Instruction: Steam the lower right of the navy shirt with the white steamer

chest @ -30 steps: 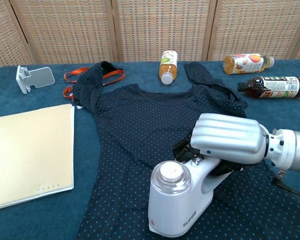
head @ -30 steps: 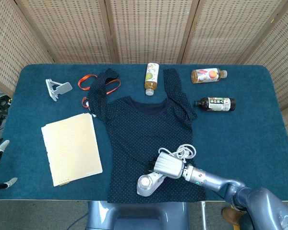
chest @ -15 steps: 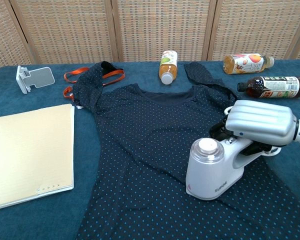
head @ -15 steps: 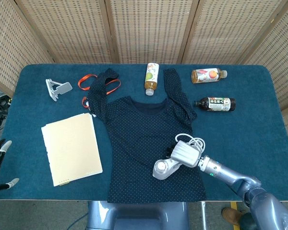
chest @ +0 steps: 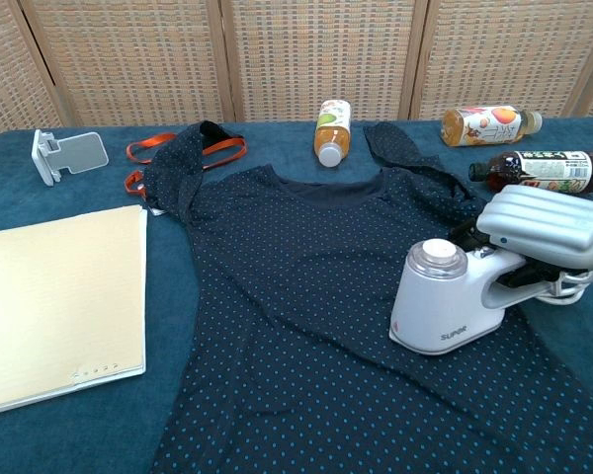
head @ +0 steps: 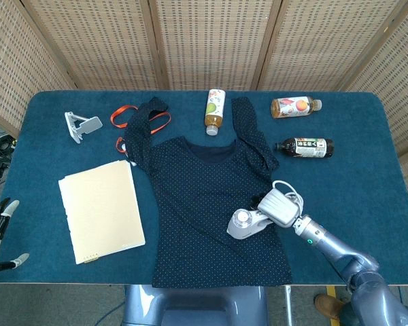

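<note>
My right robot hand (head: 277,206) (chest: 546,225) is gripping the handle of the steamer (head: 246,223) (chest: 445,298), fingers wrapping around it. The steamer is sitting on the shirt (head: 211,197) (chest: 316,296), at about 4 o'clock from the shirt's middle, near its right edge, with its cord (head: 290,188) coiling just behind my robot hand. My left robot hand (head: 0,227) is showing at the 8 o'clock edge of the tabletop (head: 367,176), fingers spreading apart and holding nothing. A notebook (head: 100,210) (chest: 54,301) is lying at the shirt's 9 o'clock.
</note>
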